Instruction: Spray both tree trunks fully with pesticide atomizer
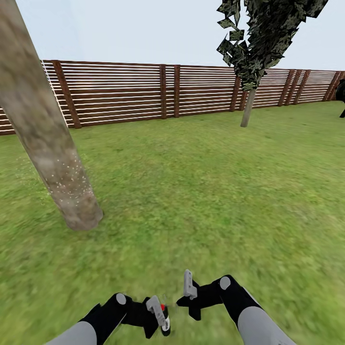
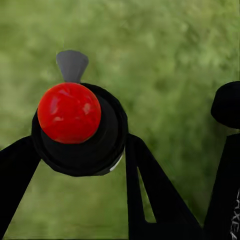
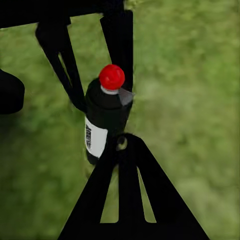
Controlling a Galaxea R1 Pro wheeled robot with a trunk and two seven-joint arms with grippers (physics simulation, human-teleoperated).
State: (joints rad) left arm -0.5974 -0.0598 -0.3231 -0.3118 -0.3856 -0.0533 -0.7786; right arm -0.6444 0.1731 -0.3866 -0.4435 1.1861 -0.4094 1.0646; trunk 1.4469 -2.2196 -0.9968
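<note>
Trunk (image 1: 45, 139) at far left of the head view, close, leaning in frame, pale mottled bark; fine white specks over its lower part, which I read as spray landed, coverage looks partial. Left gripper (image 1: 160, 314) low centre-left, fingers closed on the pesticide atomizer (image 2: 80, 130): black bottle, red ball cap, grey nozzle tab; the left wrist view shows both fingers pressed on the bottle sides. Bottle is off the ground, over grass, well short of the trunk. Right gripper (image 1: 190, 292) just beside it, nothing between its fingers; how far apart they stand I cannot tell. Its camera looks at the bottle's white label. Second tree (image 1: 249, 103) far right-centre, by the fence (image 1: 167, 91), slim trunk, dark blocky crown.

Step, as I judge it: spraying tree one. Next move calls for drawing both arms apart and lowering them, then driving across to tree two.

Ground: flat green lawn (image 1: 201, 191). Brown slat fence along the back, pale sky above
</note>
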